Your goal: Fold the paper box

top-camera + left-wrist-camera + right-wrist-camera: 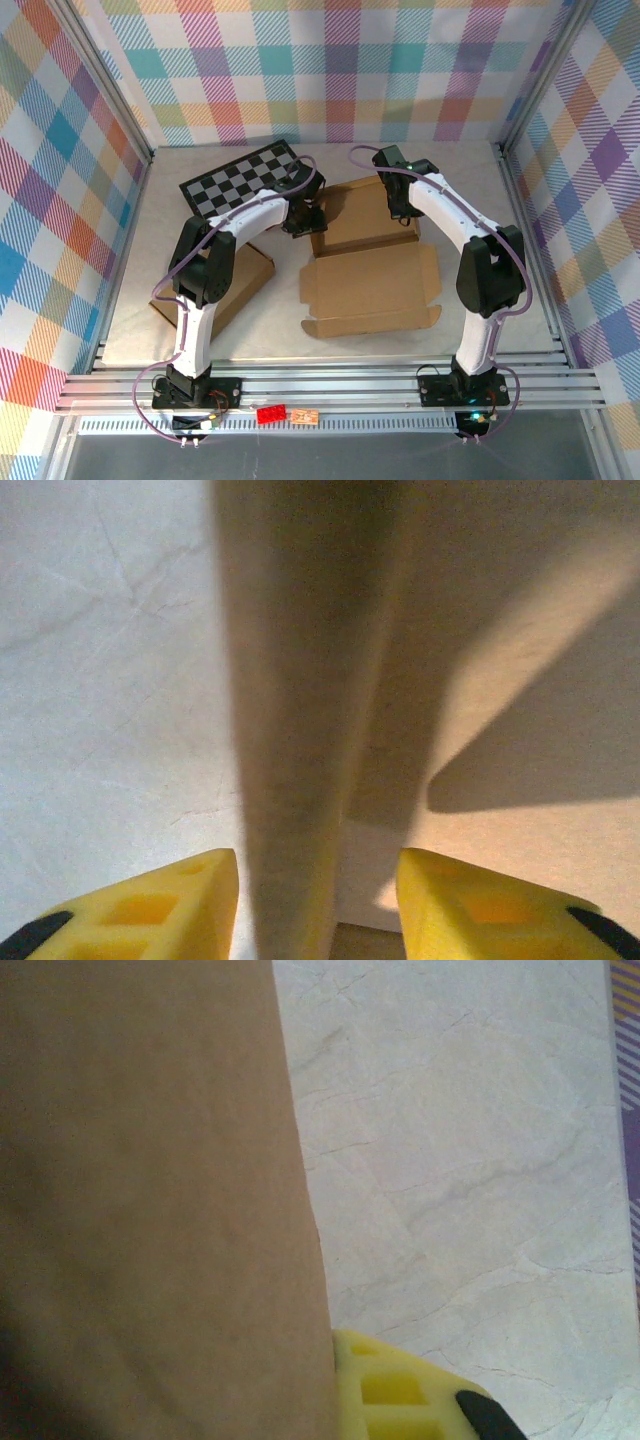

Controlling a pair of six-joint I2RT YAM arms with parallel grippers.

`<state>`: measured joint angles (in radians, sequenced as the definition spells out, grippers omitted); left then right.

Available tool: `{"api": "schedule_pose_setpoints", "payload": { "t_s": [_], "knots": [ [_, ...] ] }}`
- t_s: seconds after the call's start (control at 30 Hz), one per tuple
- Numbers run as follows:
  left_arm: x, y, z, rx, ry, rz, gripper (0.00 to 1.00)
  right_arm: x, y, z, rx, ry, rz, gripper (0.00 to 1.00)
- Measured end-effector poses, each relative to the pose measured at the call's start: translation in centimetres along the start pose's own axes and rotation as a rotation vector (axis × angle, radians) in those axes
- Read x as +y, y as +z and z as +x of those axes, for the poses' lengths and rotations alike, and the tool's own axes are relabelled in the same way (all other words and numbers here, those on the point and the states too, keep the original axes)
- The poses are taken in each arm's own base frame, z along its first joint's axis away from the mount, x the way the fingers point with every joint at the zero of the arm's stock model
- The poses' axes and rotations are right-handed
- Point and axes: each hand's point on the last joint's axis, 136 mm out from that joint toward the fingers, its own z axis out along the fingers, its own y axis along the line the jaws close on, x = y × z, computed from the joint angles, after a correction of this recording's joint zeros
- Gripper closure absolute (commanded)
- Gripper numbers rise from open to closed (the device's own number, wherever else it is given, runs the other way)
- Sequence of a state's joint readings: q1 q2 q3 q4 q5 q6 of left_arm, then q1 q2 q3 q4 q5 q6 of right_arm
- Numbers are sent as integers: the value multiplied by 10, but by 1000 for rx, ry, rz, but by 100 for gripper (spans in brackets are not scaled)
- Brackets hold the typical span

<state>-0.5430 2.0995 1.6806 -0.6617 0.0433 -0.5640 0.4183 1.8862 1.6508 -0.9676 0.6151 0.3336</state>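
**A:** Where does the paper box (372,270) lie?

**B:** Mid-counter, opened out between the two arms, its far half a brown tray with raised walls. The near half lies flat. The far half is where both claws are working, one at each side edge.

**A:** Which edge matters for the next move?

**B:** The left one, I'd say. In the left wrist view a side flap (290,730) stands on edge and runs straight away from the camera, in line with the way the claw points. The left claw (303,218) straddles it with its yellow fingers (180,900) spread, one on each side and not clamped. The left finger is just beside the card and the right finger stands apart from it.

**A:** And the right claw (403,208)?

**B:** It's at the opposite edge of that far half. Its wrist view shows card pressed close on the left and one yellow finger (400,1395) just beside it. The other finger is hidden, but the claw is gripping the card.

**A:** So what does the fold turn on?

**B:** The flap already sits inside the left claw, so that arm is nearer. Closing on it and swinging it rightward over the panel looks like the call.

**A:** Anything nearby?

**B:** The bare counter (470,180), a checkerboard (240,178) at the far left, and a second cardboard piece (245,280) under the left arm.
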Motion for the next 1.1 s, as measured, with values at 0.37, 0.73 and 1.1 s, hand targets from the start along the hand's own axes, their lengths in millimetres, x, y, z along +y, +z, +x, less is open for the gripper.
{"api": "schedule_pose_setpoints", "payload": {
  "t_s": [0.37, 0.73, 1.1],
  "knots": [
    [-10, -15, 1, 40, -3, 26, 40, -1, 24, 14, 105, 29, -12, 100],
    [-10, -32, 3, 55, -8, 17, 40, -20, 41, 28, 213, 110, -9, 100],
    [-36, -147, 14, -65, -53, 183, 44, -41, 62, 54, 439, 411, -14, 100]
  ]
}}
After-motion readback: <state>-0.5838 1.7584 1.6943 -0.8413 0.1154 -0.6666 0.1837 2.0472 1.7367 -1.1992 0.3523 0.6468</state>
